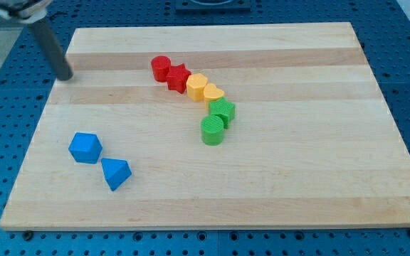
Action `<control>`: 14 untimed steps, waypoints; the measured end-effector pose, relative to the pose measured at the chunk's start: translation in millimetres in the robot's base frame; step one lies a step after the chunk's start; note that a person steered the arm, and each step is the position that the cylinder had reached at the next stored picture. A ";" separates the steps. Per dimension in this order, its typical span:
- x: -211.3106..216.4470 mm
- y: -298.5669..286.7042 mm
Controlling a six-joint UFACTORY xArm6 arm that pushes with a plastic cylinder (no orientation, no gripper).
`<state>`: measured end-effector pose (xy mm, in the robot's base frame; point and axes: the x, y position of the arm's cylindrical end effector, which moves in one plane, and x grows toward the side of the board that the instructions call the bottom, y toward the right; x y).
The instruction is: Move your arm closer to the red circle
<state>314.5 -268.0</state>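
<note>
Eight blocks: on the bench (276, 178), six in a curved chain.
Progress: approach not finished; gap left to close.
Red circle (161, 67): chain's upper-left end, touching the red star (177, 77).
My tip (65, 75): near bench's left edge, well apart, left of the circle.
Gripper: none fitted; rod held nothing.
Others: blue pair at lower left, untouched.

Bright even light, soft short shadows under blocks, rod (48, 43) slightly motion-blurred.
</note>
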 end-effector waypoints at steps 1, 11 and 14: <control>-13.7 37.9; -37.8 116.0; -61.6 150.8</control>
<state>252.9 -117.2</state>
